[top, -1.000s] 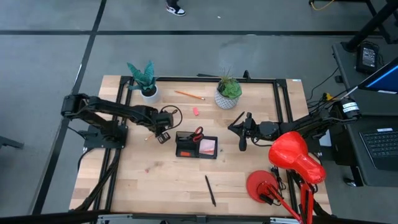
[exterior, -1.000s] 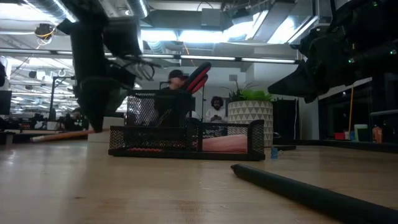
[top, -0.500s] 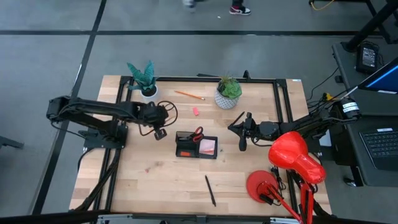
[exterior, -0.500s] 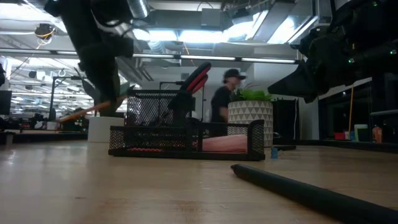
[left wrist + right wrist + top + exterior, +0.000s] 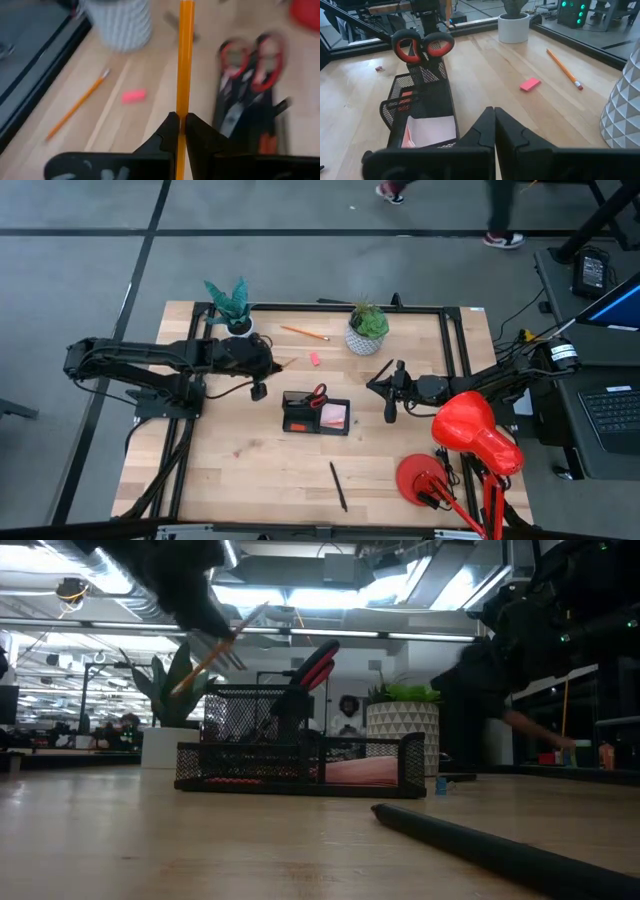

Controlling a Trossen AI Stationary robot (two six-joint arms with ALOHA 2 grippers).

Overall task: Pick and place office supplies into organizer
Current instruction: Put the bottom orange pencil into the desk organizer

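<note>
Above the table's left half, I hold the left gripper (image 5: 180, 127) clamped on a thin orange pencil (image 5: 184, 60), just left of the black mesh organizer (image 5: 316, 416). Scissors (image 5: 317, 394) and pink sticky notes (image 5: 429, 129) are already inside. Left outside: second pencil (image 5: 304, 333), pink eraser (image 5: 314, 359), dark slim pen (image 5: 338, 486). Right gripper (image 5: 493, 131) waits closed and empty beside the organizer.

Pale matt wooden table (image 5: 250, 470), black wire-mesh organizer (image 5: 422, 95), seemingly metal, and glossy red-handled scissors (image 5: 422, 42).
</note>
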